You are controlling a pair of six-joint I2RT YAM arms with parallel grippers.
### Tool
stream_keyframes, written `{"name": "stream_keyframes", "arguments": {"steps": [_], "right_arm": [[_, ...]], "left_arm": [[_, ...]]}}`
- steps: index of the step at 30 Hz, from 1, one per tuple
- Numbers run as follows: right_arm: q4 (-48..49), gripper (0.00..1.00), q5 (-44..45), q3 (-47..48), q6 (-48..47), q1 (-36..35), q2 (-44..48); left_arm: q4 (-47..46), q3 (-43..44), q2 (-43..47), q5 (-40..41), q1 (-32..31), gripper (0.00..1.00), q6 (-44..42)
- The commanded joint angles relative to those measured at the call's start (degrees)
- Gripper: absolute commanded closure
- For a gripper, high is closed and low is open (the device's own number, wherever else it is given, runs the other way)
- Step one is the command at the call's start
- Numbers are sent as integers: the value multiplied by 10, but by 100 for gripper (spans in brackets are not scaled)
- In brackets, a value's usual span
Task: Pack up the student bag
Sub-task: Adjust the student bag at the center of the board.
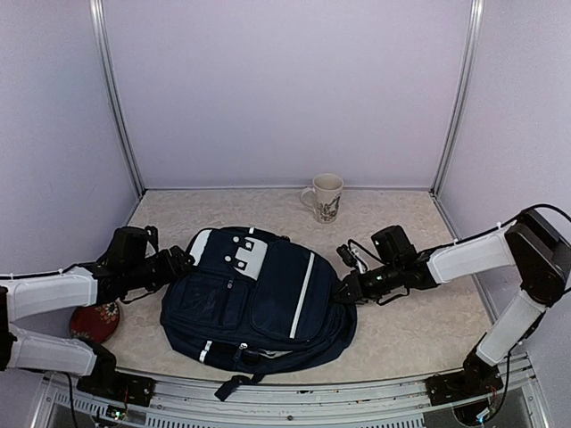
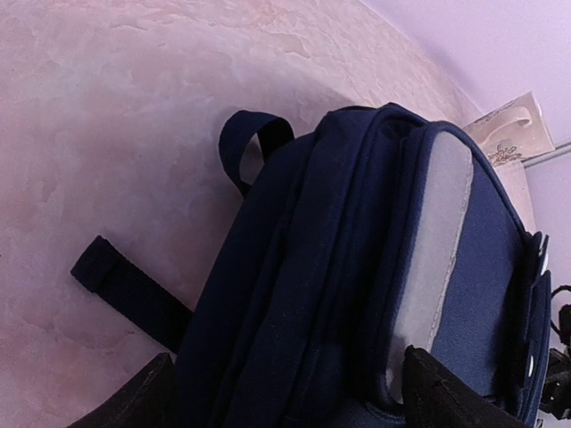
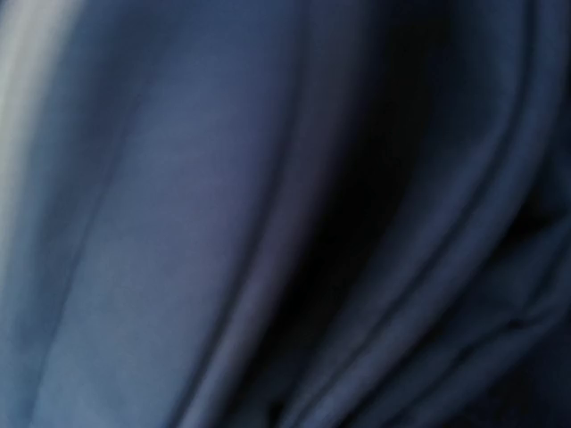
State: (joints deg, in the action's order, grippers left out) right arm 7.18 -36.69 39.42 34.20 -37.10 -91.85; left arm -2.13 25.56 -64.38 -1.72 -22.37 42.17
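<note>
The student bag (image 1: 268, 299) is a big navy-blue backpack lying flat, front side up, in the lower middle of the top view. Its top end points right and its bottom left. It's got white trim stripes across the front, a white-grey patch (image 1: 252, 259) near the bottom and front pockets beside that. A strap loop (image 2: 254, 116) sticks out at the bottom end. Up close it's just blurry blue folds.

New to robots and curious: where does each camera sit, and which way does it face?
Top external: above and behind, looking down on table; left arm, right arm, student bag, mug.
Left wrist: on left arm, facing bag's bottom; own fingers at bottom edge.
Right wrist: on right arm, close on navy fabric; no robot parts show.
Shared: bag in all; mug in first two.
</note>
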Motion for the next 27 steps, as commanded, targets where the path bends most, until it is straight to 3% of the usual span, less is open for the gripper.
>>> {"name": "stream_keyframes", "arguments": {"steps": [1, 5, 9, 11, 14, 18, 21, 24, 26, 27], "right_arm": [[-20, 100, 34, 93, -31, 18, -57], [-92, 100, 48, 231, -122, 60, -134], [-196, 100, 89, 397, -230, 68, -218], [-241, 83, 129, 463, -257, 72, -248], [-288, 69, 204, 520, -255, 79, -254], [-288, 52, 271, 460, -231, 79, -180], [-289, 49, 343, 391, -213, 59, -107], [-310, 50, 407, 338, -191, 5, -42], [-320, 52, 429, 312, -164, -47, -13], [-318, 53, 418, 297, -145, -83, -3]], "left_arm": [[-19, -39, 17, -21, -28, 19, 16], [-13, -38, 46, 32, -88, 22, 3], [47, 1, 76, 152, -175, 22, -10], [92, 14, 87, 210, -218, 20, 3], [164, 36, 97, 283, -264, 12, 26], [257, 78, 107, 377, -309, 5, 39], [266, 103, 105, 437, -355, 4, 4], [236, 130, 82, 483, -406, 4, -88], [202, 144, 63, 462, -427, 5, -165], [181, 145, 56, 415, -429, 5, -198]]}}
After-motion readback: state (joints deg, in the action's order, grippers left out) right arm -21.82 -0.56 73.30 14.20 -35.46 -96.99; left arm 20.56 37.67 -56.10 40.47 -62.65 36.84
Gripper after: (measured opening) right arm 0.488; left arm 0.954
